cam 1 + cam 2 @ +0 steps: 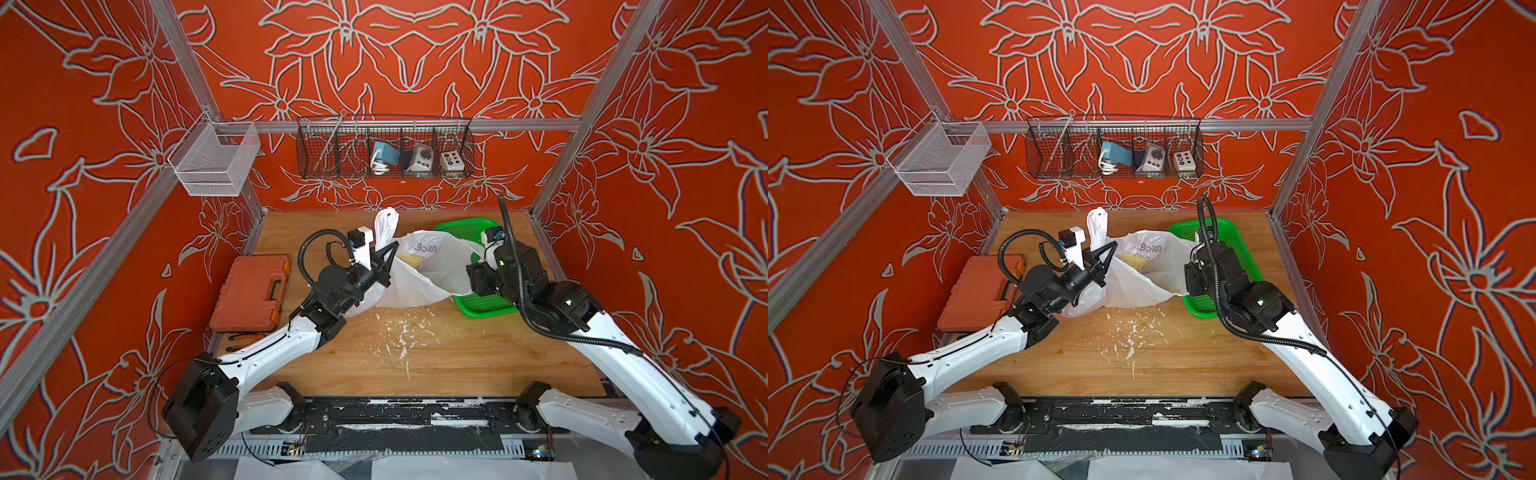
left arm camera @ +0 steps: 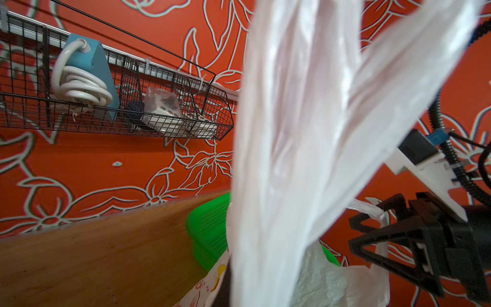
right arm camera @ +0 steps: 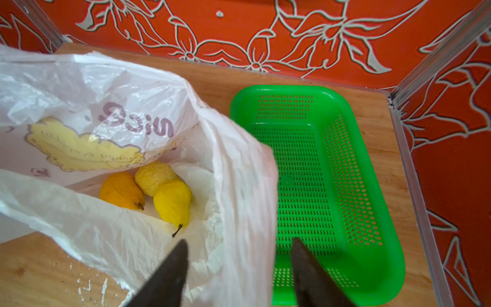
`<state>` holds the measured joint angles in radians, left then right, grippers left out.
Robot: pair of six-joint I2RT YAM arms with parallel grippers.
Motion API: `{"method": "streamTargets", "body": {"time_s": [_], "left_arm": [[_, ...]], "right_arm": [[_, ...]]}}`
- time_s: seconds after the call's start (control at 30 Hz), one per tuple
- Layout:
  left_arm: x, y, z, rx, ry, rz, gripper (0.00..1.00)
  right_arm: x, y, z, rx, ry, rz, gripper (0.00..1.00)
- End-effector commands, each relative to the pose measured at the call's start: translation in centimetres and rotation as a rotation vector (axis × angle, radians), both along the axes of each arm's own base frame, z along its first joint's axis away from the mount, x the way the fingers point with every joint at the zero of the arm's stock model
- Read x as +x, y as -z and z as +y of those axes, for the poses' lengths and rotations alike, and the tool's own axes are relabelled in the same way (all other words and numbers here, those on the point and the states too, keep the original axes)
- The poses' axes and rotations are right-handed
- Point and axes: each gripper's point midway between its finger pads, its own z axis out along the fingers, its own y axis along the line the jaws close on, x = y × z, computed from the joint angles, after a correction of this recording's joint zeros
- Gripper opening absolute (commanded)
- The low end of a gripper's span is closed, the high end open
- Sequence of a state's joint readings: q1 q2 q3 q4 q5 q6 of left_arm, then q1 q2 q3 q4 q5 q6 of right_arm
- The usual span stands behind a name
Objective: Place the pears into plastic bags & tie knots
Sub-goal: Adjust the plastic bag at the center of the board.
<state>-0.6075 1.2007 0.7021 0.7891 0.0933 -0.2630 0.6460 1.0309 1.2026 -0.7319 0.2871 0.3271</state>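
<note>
The white translucent plastic bag lies open in the middle of the table, next to the green mesh basket. Three pears rest inside the bag: one orange-yellow, one pale and one bright yellow. My left gripper is shut on a handle loop, which stands up above it. My right gripper hovers over the bag's right rim. Its jaws are apart, with the bag's rim hanging between them. I see no knot.
An orange tool case lies at the table's left edge. White flakes litter the wood in front of the bag. A black wire rack with small devices hangs on the back wall, and a white mesh basket hangs on the left frame.
</note>
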Motion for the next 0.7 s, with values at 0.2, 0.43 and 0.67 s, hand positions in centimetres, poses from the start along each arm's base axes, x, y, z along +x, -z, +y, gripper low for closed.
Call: {"method": "streamTargets", "body": {"time_s": [0.2, 0.43, 0.67], "left_arm": [[2.3, -1.3, 5.8, -0.108, -0.032, 0.028, 0.00], [3.2, -0.3, 3.6, -0.070, 0.100, 0.051, 0.00], [3.0, 2.0, 2.7, -0.041, 0.155, 0.075, 0.00]], "right_arm": [[-5.4, -14.2, 4.7, 0.374, -0.338, -0.071, 0.00], [-2.8, -14.0, 8.1, 0.453, -0.358, -0.024, 0.00], [2.6, -9.9, 12.2, 0.413, -0.343, 0.052, 0.00]]}}
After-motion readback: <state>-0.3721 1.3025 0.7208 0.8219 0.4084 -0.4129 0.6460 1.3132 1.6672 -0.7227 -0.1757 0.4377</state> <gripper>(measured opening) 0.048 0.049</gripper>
